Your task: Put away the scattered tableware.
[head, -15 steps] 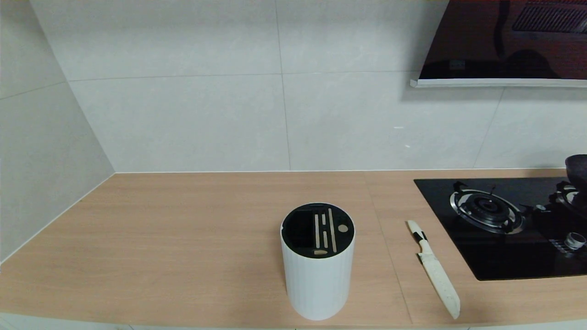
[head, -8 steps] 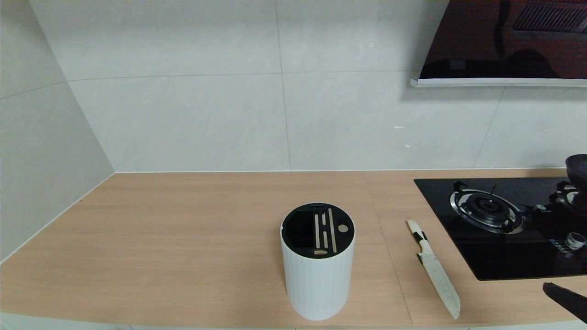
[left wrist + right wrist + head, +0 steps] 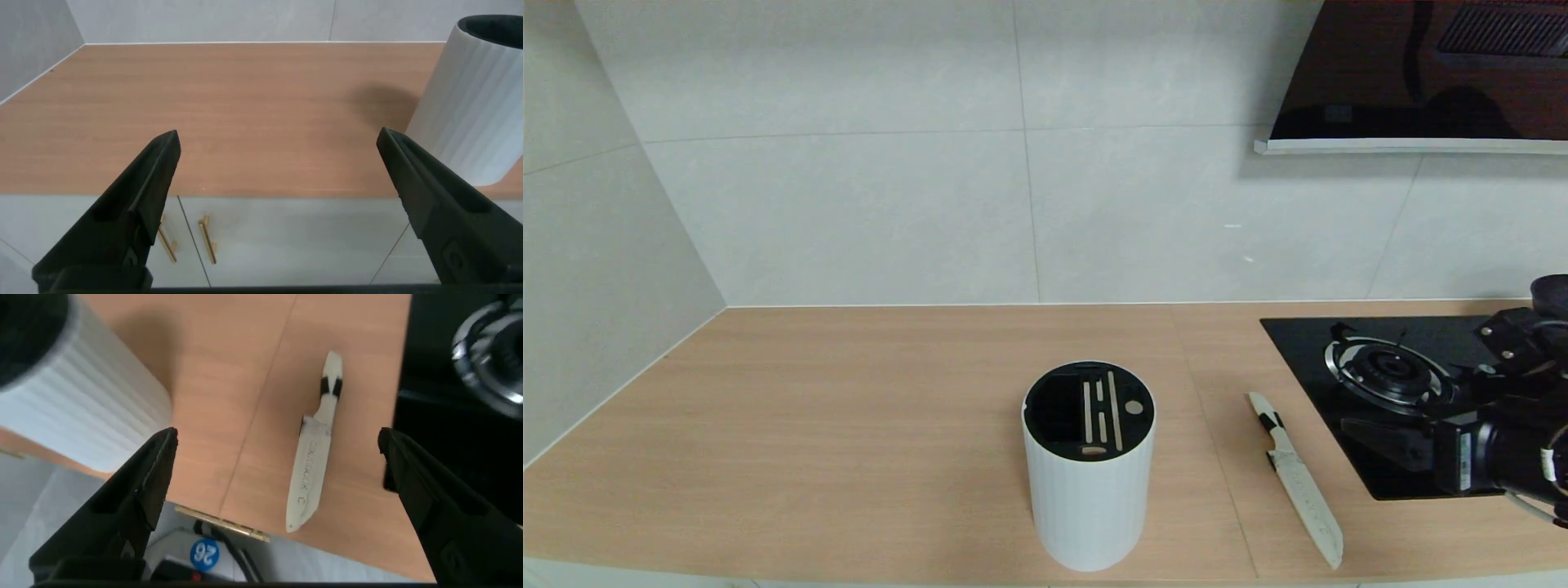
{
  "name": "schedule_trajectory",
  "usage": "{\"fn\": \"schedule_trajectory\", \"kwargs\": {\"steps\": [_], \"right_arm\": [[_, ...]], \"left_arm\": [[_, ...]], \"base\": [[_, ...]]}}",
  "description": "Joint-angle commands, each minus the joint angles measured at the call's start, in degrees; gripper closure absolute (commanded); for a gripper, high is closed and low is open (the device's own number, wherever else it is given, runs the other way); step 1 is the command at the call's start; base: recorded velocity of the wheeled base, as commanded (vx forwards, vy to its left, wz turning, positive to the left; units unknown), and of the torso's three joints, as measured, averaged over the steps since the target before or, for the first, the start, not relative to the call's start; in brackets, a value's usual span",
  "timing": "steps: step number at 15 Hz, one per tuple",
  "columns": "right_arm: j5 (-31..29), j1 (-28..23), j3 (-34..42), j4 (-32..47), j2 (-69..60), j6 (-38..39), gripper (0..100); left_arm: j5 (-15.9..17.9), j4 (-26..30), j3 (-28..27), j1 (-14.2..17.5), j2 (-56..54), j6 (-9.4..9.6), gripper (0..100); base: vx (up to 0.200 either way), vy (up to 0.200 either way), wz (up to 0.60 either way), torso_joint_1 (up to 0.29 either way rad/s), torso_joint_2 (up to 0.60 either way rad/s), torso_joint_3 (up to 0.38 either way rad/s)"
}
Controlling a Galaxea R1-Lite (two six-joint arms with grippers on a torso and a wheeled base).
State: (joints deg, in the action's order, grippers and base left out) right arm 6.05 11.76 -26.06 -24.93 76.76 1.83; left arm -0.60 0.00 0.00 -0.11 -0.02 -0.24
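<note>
A cream-handled knife (image 3: 1294, 478) lies flat on the wooden counter, blade toward the front edge, between the hob and a white ribbed knife holder (image 3: 1089, 465) with a black slotted top. My right gripper (image 3: 1413, 377) hovers open over the hob's front left corner, to the right of the knife. From its wrist view the knife (image 3: 315, 449) lies below the open right gripper (image 3: 278, 441), with the holder (image 3: 82, 400) off to one side. My left gripper (image 3: 278, 135) is open and empty at the counter's front edge, left of the holder (image 3: 474, 98).
A black gas hob (image 3: 1347, 457) with burners takes up the right of the counter, with a dark pot (image 3: 1552, 294) at its far edge. A range hood (image 3: 1421, 73) hangs above it. Tiled walls close off the back and left. Cabinet handles (image 3: 204, 238) sit below the front edge.
My right arm has come into the head view from the lower right and moved over the hob's front, to the right of the knife. Knife and holder have not moved.
</note>
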Motion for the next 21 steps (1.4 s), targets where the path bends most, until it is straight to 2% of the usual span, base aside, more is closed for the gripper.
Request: {"fn": "schedule_trajectory", "kwargs": {"steps": [1,4,8,12,21], "right_arm": [[-0.4,0.6,-0.5,-2.2,10.3,-0.1,0],[-4.4,2.8,0.8,-7.3,18.8,-0.1,0],[-6.2,2.9,1.1,-12.9,27.3,0.2,0],[-9.7,2.9,2.2,-27.0,38.2,0.4,0],[-14.1,2.7,2.1,-41.7,49.7,0.9,0]], "left_arm": [[0.0,0.0,0.0,0.0,0.0,-0.02,0],[0.0,0.0,0.0,0.0,0.0,-0.02,0],[0.0,0.0,0.0,0.0,0.0,-0.02,0],[0.0,0.0,0.0,0.0,0.0,-0.02,0],[0.0,0.0,0.0,0.0,0.0,-0.02,0]], "base": [[0.000,0.000,0.00,0.000,0.00,0.000],[0.000,0.000,0.00,0.000,0.00,0.000],[0.000,0.000,0.00,0.000,0.00,0.000],[0.000,0.000,0.00,0.000,0.00,0.000],[0.000,0.000,0.00,0.000,0.00,0.000]]}}
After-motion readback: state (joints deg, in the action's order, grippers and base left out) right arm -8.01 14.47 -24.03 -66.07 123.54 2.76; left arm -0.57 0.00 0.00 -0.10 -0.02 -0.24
